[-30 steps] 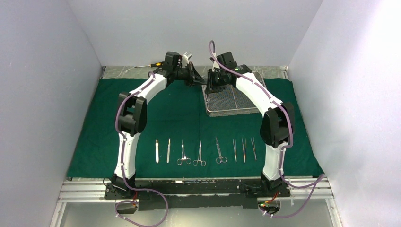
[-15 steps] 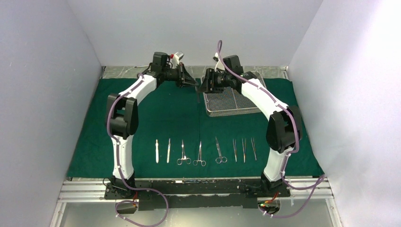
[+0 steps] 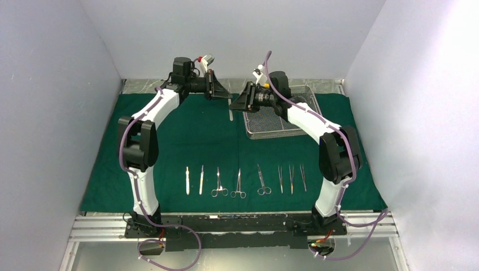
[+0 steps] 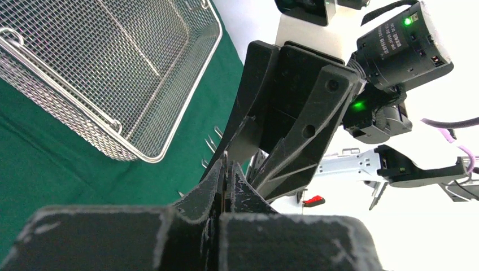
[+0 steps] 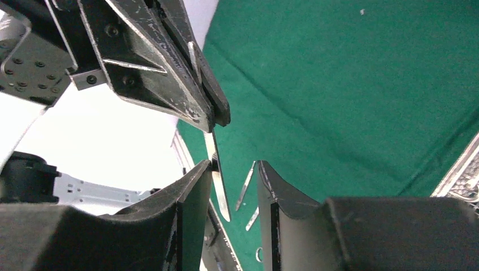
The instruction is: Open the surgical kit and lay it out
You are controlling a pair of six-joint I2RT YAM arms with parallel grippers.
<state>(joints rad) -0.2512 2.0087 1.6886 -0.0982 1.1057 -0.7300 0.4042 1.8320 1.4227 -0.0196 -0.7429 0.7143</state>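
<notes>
The dark green cloth (image 3: 186, 135) lies spread over the table. Near its front edge several steel instruments sit in a row, from a scalpel handle (image 3: 188, 180) to tweezers (image 3: 303, 178). The wire-mesh tray (image 3: 277, 119) stands at the back, right of centre; in the left wrist view the tray (image 4: 113, 68) looks empty. My left gripper (image 3: 227, 97) is shut on a slim flat steel instrument (image 5: 217, 175) that hangs down above the cloth, left of the tray. My right gripper (image 5: 233, 169) faces it with open jaws around the hanging blade, which is close to one finger (image 5: 195, 180).
Grey walls close in the left, back and right sides. A strip (image 3: 141, 86) of bare grey table top runs behind the cloth. The two wrists meet nose to nose above the tray's left edge. Bare cloth lies between the tray and the row of instruments.
Both grippers have risen and shifted left from the tray's edge. The right jaws have opened, and the flat instrument now hangs from the left gripper alone.
</notes>
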